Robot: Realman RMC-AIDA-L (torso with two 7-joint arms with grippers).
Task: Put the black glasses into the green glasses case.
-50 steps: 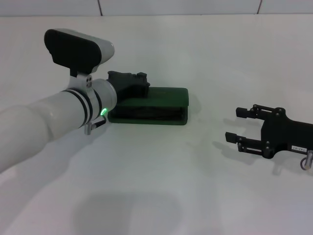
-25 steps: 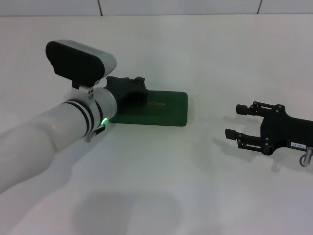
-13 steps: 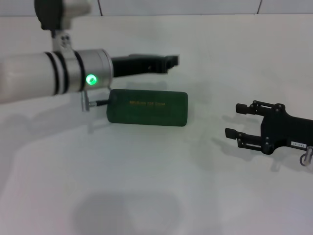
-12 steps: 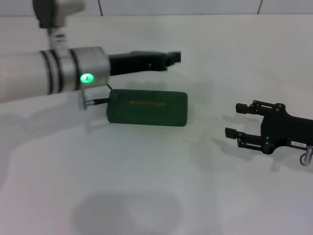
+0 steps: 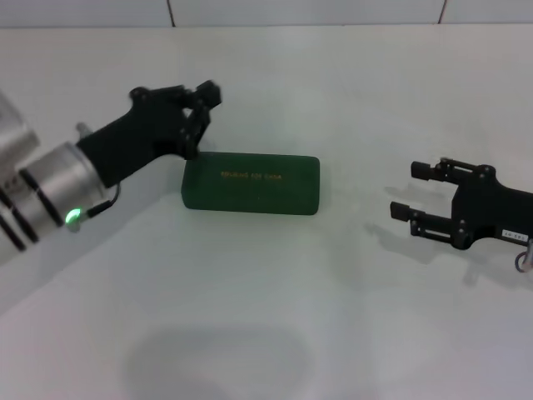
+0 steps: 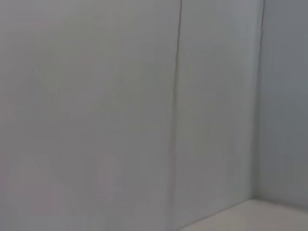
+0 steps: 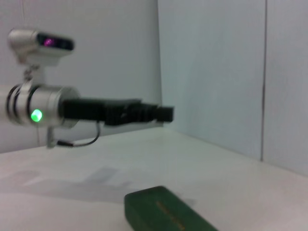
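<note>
Case, dark green rectangular hard-shell glasses case (image 5: 251, 185), lid down, gold lettering; left gripper (image 5: 202, 102) raised beside it, aperture indiscernible; right gripper (image 5: 415, 191) drawing back slowly, fingers spread.

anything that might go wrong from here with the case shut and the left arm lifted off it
1. The green glasses case lies shut and the black glasses show in no view, so whether they sit properly inside cannot be checked.
2. The left gripper is held high near the case's left end; a low swing might nudge it.
3. The right gripper, open, hangs above the table well clear, so little risk there.
</note>
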